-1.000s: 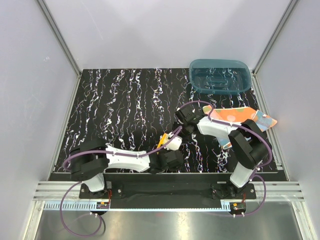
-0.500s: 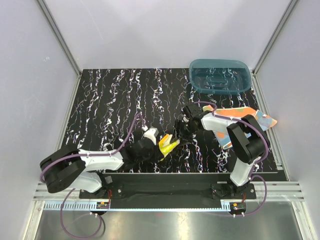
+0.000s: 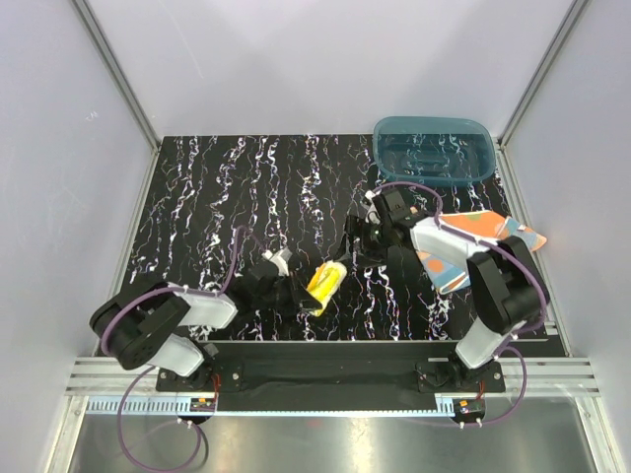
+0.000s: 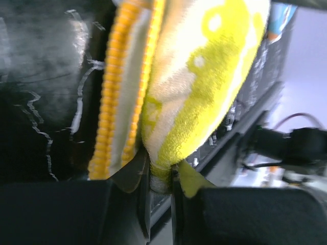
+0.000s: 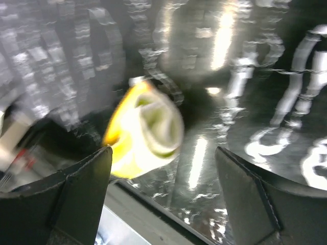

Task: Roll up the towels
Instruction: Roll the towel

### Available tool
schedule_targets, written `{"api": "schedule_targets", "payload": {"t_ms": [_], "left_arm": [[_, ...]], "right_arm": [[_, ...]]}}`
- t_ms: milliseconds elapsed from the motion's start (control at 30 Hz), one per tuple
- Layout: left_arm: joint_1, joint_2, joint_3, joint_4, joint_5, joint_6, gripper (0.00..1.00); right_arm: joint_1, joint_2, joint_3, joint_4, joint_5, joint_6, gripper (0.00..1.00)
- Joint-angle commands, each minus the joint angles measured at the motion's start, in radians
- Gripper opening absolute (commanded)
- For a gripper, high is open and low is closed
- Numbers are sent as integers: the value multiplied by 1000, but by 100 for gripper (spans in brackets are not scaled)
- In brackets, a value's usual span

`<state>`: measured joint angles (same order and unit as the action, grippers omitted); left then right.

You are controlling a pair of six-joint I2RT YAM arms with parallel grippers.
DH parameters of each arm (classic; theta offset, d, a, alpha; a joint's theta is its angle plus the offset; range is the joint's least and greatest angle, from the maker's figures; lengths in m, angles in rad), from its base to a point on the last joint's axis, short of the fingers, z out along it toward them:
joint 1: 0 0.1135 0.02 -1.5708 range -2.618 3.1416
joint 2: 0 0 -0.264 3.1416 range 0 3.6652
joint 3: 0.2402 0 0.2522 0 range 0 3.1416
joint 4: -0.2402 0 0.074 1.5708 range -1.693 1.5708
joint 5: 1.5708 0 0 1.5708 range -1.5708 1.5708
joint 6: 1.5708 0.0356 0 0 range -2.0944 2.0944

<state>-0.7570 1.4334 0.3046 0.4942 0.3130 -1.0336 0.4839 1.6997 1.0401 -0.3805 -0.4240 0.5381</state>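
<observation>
Left end effector [image 3: 294, 293] grips one end of the rolled yellow towel [image 3: 326, 283], near the middle of the bench's [image 3: 217, 197] near edge. Right end effector [image 3: 361, 242], just beyond the roll, stands released, its fingers spread wide. Orange dotted towel [image 3: 480, 223] lies flat by the right edge, partly under that arm.

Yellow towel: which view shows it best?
Top external: nearly the whole rolled yellow towel is visible, sharp. Left wrist is too close, a large, mostly sharp part pinched in the left tool. Right wrist shows only one spiral end, blurred.
</observation>
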Motion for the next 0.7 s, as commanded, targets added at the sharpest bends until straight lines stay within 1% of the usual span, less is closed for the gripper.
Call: {"api": "schedule_targets", "payload": {"t_ms": [0, 33, 67, 167, 233, 300, 400, 533, 667], "left_arm": [[53, 70, -41, 112, 126, -162, 0], [74, 82, -45, 121, 135, -181, 0], [82, 108, -61, 144, 144, -200, 0], [113, 166, -87, 236, 185, -267, 0], [131, 191, -101, 308, 213, -318, 0], [140, 214, -111, 342, 224, -342, 0], [154, 219, -110, 302, 222, -329, 0], [186, 225, -131, 288, 233, -332, 0], [212, 246, -144, 296, 251, -338, 0]], "right_arm": [[1, -119, -83, 193, -160, 34, 89], [-1, -133, -109, 230, -183, 45, 89], [-1, -147, -170, 333, -246, 57, 89], [1, -189, -277, 538, -344, 124, 90], [1, -187, -313, 593, -361, 154, 89], [2, -173, -351, 646, -360, 174, 89], [24, -138, -380, 701, -354, 189, 87], [94, -101, -388, 723, -273, 192, 85], [146, -45, -406, 817, -217, 238, 81]]}}
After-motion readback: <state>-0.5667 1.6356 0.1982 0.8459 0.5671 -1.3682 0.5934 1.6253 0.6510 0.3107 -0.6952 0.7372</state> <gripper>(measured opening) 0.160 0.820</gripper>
